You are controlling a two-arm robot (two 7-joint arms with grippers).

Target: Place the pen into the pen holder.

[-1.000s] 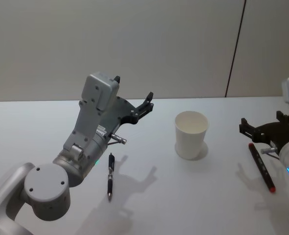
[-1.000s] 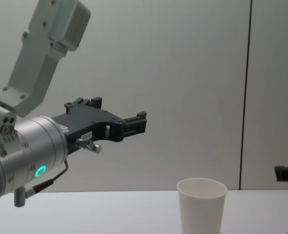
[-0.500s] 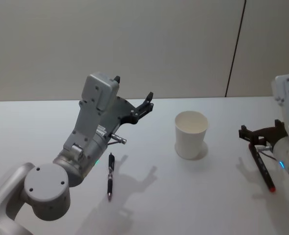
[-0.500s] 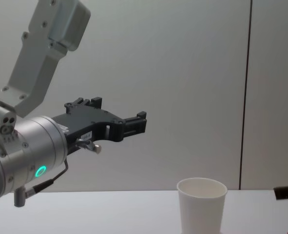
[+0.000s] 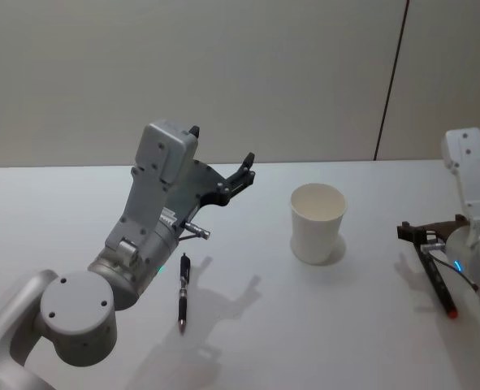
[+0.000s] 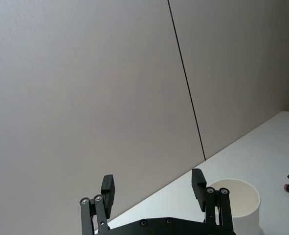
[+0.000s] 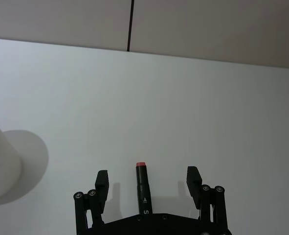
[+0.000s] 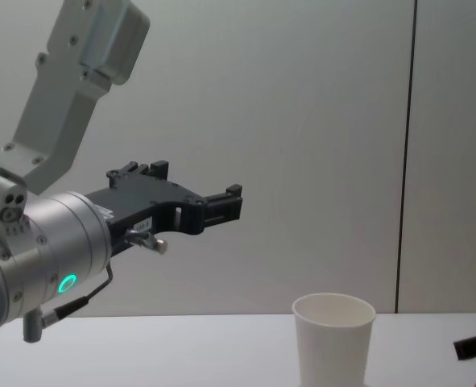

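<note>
You had the pen holder (image 5: pixel 317 224), a plain white paper cup, standing upright and open-mouthed on the white surface (image 5: pixel 304 341), a little right of the middle in the head view. In the chest view the pen holder (image 8: pixel 333 343) stood alone near the lower edge. No pen was standing up out of it. Your right gripper (image 5: pixel 423 236) was low over the surface to the right of the pen holder and apart from it. Its fingers (image 7: pixel 101 186) were spread wide and clamped on nothing. In the right wrist view, a dark red-tipped pen (image 7: pixel 143 188) lay flat on the surface in line between the two fingers, with bare surface on either side of it. In the head view the red-tipped pen (image 5: pixel 435 281) ran from the right gripper towards the near edge, its red end nearest you. Whether the fingers reached down to the surface could not be told. Your left gripper (image 5: pixel 221 146) was raised well above the surface, to the left of the pen holder. Its fingers (image 6: pixel 107 186) were apart and empty, pointing towards the wall (image 5: pixel 264 73). A second pen, a black pen (image 5: pixel 183 293), lay flat on the surface close beside your left arm, well left of the pen holder, with nothing gripping it.
</note>
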